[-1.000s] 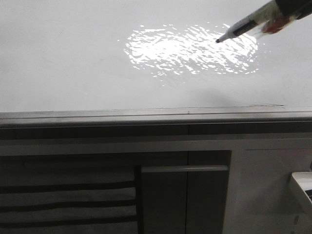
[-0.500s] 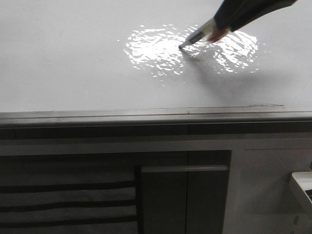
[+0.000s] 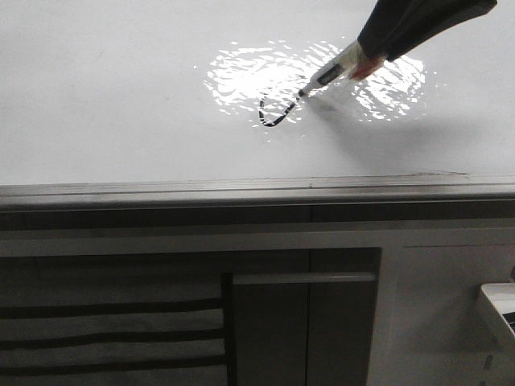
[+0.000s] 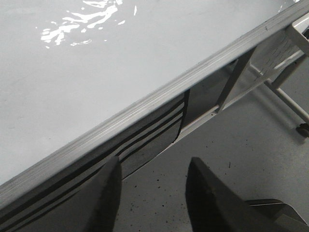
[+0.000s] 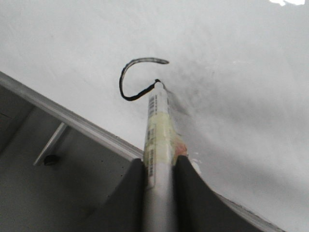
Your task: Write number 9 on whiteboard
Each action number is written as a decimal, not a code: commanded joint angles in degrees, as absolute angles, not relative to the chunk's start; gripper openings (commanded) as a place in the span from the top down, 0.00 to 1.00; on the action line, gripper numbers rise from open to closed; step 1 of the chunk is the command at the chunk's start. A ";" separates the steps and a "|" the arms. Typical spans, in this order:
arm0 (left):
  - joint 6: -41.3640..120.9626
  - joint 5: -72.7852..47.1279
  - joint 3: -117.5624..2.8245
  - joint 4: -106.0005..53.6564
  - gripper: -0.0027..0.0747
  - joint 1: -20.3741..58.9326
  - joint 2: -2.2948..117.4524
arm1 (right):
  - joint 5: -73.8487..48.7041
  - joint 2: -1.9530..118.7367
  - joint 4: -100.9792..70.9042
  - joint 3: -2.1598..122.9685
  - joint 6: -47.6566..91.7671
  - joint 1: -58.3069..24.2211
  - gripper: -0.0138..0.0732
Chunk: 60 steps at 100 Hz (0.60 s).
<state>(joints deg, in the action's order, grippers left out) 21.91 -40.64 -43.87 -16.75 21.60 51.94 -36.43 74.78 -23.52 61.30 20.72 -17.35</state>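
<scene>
The whiteboard (image 3: 121, 96) is a large glossy white board with a bright glare patch and a grey ledge (image 3: 241, 193) along its near edge. A black curved stroke (image 3: 273, 112), an open loop, lies on it; it also shows in the right wrist view (image 5: 126, 82). My right gripper (image 5: 159, 162) is shut on a white marker (image 5: 157, 130). The marker (image 3: 330, 74) has its tip on the board at the end of the stroke. My left gripper (image 4: 152, 166) is open and empty, off the board's edge over the floor.
Dark cabinet fronts (image 3: 306, 322) with a grey handle bar (image 3: 306, 278) sit below the ledge. A white object (image 3: 499, 310) juts in at the lower right. The left wrist view shows speckled grey floor (image 4: 241, 130) and a white frame with a wheel (image 4: 289, 96).
The right gripper brought the marker left and down onto the board over the glare. A black curved stroke has appeared where the board was blank half a second ago.
</scene>
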 commanded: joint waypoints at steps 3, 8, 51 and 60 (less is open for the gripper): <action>22.05 -37.18 -45.57 -17.66 0.58 21.47 51.61 | -31.15 73.06 -22.55 64.22 21.01 -16.52 0.89; 22.05 -37.18 -45.57 -17.66 0.58 21.47 51.61 | -31.41 73.06 -22.55 64.47 21.01 -16.52 0.89; 22.28 -35.72 -45.57 -17.60 0.58 21.47 51.61 | -35.18 73.16 -24.89 53.49 21.01 -19.32 0.89; 26.35 -36.40 -46.10 -18.48 0.58 21.83 51.61 | -35.29 71.72 -25.28 54.68 21.28 -19.48 0.89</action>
<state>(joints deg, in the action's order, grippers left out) 23.35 -39.49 -43.87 -16.62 21.60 51.94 -37.83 74.11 -25.43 52.69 20.81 -19.50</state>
